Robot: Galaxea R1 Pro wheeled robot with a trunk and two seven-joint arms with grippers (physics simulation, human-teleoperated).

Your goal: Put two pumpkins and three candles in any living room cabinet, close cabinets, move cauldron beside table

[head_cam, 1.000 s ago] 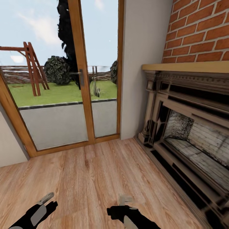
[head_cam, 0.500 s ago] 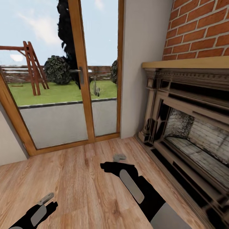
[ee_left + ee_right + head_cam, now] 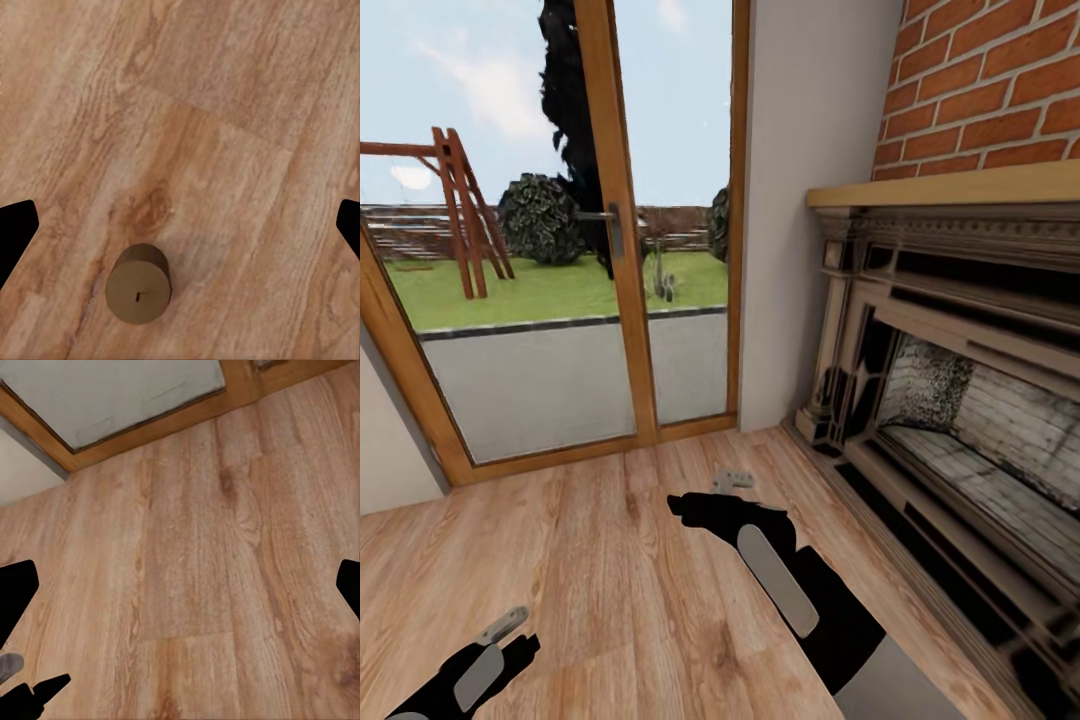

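Wood floor [image 3: 225, 112] under left gripper [image 3: 180, 225], jaws spread wide, gripping nothing; candle [image 3: 139, 283] stands upright on the floor between the fingers, nearer one finger, untouched. Right gripper [image 3: 732, 480] near fireplace [image 3: 960, 420], also spread, gripping nothing.

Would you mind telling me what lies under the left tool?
Under the left tool a stubby brown cylindrical candle stands upright on the light wooden plank floor; the floor beneath the candle is hidden.
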